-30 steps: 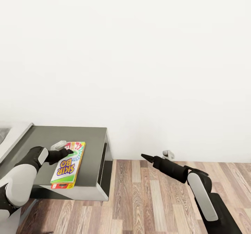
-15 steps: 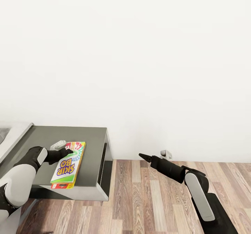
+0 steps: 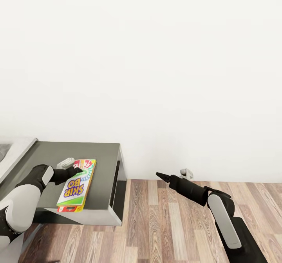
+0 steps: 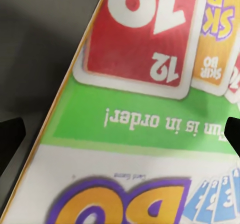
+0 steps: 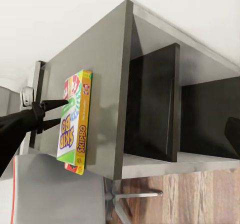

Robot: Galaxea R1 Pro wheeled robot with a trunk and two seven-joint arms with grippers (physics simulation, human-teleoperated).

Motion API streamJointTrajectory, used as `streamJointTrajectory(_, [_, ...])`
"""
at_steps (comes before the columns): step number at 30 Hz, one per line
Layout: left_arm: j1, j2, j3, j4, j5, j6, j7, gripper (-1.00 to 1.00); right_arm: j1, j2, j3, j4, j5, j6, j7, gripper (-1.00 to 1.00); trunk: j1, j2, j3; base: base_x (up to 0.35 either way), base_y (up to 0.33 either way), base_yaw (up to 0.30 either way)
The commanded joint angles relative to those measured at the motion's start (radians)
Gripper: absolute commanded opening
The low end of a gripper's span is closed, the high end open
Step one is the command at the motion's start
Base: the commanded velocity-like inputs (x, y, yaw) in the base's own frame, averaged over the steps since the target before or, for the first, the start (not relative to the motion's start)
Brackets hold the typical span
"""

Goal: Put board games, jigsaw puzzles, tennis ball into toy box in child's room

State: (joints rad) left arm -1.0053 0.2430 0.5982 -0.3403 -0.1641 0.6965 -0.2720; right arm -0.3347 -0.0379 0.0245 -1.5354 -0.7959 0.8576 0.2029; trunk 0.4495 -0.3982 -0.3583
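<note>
One board game, the white-green "SKIP-BO" box with red cards, lies flat on top of a dark grey shelf unit. My left gripper is at the box's far end, open. In the left wrist view the box face is very close, with a dark fingertip at each side of it. The right wrist view shows the box and the left gripper against its face. My right gripper hangs open in the air over the floor, right of the unit and apart from it.
The shelf unit has open dark compartments on the side facing the right arm. Wood-plank floor spreads to the right below a plain white wall. A pale grey surface adjoins the unit at the far left.
The right arm drew slightly left and back toward me a second ago, then stayed still. The left arm and the SKIP-BO box have not moved.
</note>
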Motion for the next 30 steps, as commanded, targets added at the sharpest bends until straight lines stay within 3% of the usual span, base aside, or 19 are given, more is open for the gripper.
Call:
streamJointTrajectory(1, [-0.001,-0.001,0.007,-0.001,-0.011,0.004,-0.007,1.00,-0.001,0.000,0.000,0.000,0.006,0.003,0.006,1.00,0.001,-0.002,-0.002,0.000,0.000,0.000])
streamJointTrajectory(14, [-0.001,-0.001,0.005,0.000,-0.011,0.006,-0.018,1.00,0.000,0.000,0.000,0.000,0.006,0.003,0.006,1.00,0.001,-0.002,-0.002,0.000,0.000,0.000])
streamJointTrajectory(20, [-0.001,-0.001,0.002,0.000,-0.011,0.006,-0.072,1.00,0.000,0.000,0.000,0.000,0.006,0.003,0.006,1.00,0.001,-0.002,-0.002,0.000,0.000,0.000])
streamJointTrajectory(26, [-0.001,-0.001,-0.072,0.000,-0.010,0.005,-0.106,1.00,0.000,0.000,0.000,0.000,0.006,0.003,0.006,1.00,0.001,-0.002,-0.002,0.000,0.000,0.000])
streamJointTrajectory(30, [-0.001,-0.001,-0.091,0.000,-0.009,0.005,-0.110,1.00,0.000,0.000,0.000,0.000,0.006,0.003,0.006,1.00,0.001,-0.002,-0.002,0.000,0.000,0.000])
